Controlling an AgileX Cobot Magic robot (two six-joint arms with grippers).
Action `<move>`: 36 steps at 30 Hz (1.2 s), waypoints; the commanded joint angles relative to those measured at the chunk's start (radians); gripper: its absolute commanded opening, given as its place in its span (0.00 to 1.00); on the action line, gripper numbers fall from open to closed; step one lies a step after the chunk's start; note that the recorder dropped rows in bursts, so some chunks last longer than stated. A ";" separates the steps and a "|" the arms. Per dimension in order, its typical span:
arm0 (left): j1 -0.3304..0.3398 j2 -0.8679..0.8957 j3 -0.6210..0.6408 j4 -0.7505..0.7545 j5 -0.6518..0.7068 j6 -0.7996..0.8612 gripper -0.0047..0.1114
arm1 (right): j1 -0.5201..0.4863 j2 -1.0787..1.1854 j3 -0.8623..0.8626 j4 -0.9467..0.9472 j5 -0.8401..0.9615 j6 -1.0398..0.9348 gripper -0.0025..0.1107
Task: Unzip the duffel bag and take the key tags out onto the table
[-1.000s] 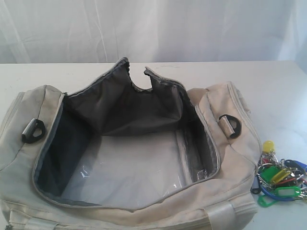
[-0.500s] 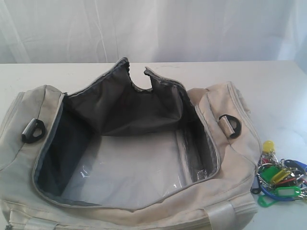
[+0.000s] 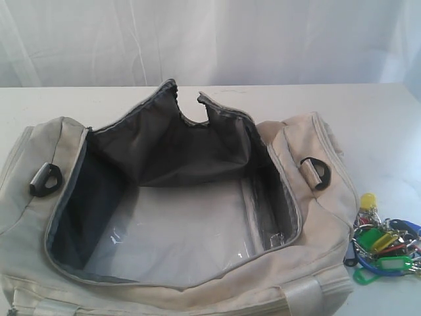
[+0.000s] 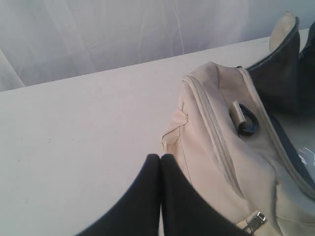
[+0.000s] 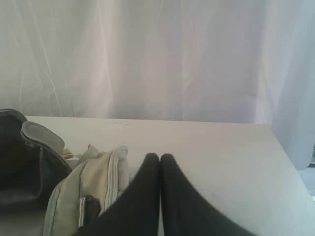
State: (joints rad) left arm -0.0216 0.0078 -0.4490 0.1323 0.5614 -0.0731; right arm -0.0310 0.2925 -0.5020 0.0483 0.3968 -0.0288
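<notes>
The bunch of coloured plastic key tags, seemingly light and loose and best taken by its metal rings, is seen on the white table just beside the unzipped cream fabric duffel bag, while the left gripper and right gripper are closed on nothing.

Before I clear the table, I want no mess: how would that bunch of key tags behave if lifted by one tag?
The key tags would probably dangle and swing, since many tags hang on separate metal rings. They look like thin plastic, so likely light. Pushed, the heap may spread and slide on the table, not roll.
</notes>
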 commanded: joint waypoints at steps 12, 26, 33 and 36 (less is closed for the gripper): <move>-0.025 -0.008 0.214 0.062 -0.062 0.051 0.04 | 0.001 -0.004 0.005 0.003 -0.009 -0.009 0.02; -0.025 -0.008 0.435 -0.275 -0.285 -0.063 0.04 | 0.001 -0.004 0.005 0.003 -0.009 -0.020 0.02; -0.029 -0.008 0.449 -0.276 -0.315 0.062 0.04 | 0.001 -0.004 0.005 0.003 -0.009 -0.020 0.02; -0.029 -0.008 0.449 -0.280 -0.315 0.091 0.04 | 0.001 -0.004 0.005 0.003 -0.009 -0.020 0.02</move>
State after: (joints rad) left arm -0.0464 0.0043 -0.0048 -0.1356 0.2556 -0.0209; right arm -0.0310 0.2925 -0.5020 0.0483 0.3946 -0.0427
